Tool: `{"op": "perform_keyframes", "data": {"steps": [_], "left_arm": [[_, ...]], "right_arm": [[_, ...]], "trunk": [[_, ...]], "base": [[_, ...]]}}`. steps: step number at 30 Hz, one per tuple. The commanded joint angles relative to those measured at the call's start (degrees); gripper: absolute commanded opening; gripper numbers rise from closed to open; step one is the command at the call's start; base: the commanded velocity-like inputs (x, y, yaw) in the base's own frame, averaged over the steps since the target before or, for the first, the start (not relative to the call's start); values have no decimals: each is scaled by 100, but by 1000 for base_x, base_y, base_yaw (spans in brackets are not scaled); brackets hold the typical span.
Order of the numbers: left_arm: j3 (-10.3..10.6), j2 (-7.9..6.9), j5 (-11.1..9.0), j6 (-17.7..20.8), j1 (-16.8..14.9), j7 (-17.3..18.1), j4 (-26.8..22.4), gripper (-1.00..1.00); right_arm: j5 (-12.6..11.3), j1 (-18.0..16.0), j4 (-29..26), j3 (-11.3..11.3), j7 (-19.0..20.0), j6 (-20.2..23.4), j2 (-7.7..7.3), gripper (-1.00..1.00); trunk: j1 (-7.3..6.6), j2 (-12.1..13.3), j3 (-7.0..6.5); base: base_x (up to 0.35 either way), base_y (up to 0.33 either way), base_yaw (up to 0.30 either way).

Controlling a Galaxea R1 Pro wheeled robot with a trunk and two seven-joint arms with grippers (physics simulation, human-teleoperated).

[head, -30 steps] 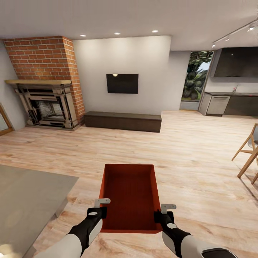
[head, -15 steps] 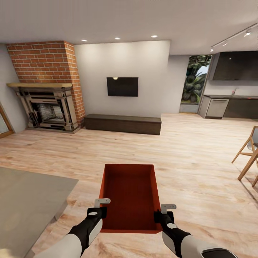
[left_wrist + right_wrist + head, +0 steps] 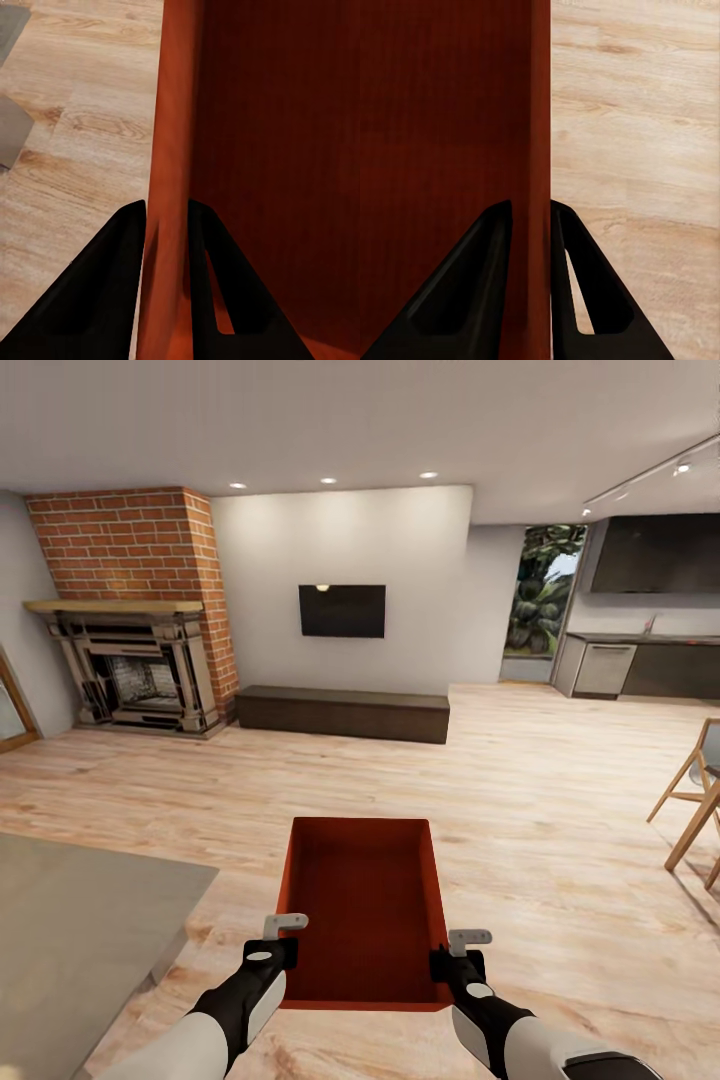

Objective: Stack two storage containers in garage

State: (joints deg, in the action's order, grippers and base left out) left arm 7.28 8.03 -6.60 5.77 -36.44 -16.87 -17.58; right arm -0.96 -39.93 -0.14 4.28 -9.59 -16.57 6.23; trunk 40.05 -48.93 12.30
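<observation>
Your storage container [image 3: 363, 905], red-orange and lidless, hangs above the wood plank floor [image 3: 540, 830] in the living room, carried between both arms, its open top showing nothing inside. Your left gripper [image 3: 277, 948] pinches the left wall: in the left wrist view one dark finger [image 3: 112, 285] sits outside that wall and the other inside, both pressed to it. Your right gripper [image 3: 459, 957] pinches the right wall the same way, with one finger [image 3: 476, 285] inside the box and one outside against the rim. A grey low table stands beside the container on your left. Ahead stand a brick fireplace [image 3: 135, 610], a low dark bench [image 3: 345, 712] under a wall TV [image 3: 342, 610], a kitchen counter [image 3: 640, 660] far right, and wooden chair legs [image 3: 690, 800] at the right edge.
</observation>
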Motion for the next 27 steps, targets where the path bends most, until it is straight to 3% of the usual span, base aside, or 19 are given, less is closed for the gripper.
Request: {"op": "perform_keyframes", "data": {"steps": [1,27], "left_arm": [[-131,-19,-34,47,-3,-79,0,-100],[-131,-21,-34,47,-3,-88,0,-100]], "right_arm": [[0,-6,-13,-165,-34,-92,1,-100],[0,-6,-13,-165,-33,-90,1,-100]], "trunk": [[1,-6,-2],[1,-6,-241]], "base": [[0,0,0],[0,0,0]]}}
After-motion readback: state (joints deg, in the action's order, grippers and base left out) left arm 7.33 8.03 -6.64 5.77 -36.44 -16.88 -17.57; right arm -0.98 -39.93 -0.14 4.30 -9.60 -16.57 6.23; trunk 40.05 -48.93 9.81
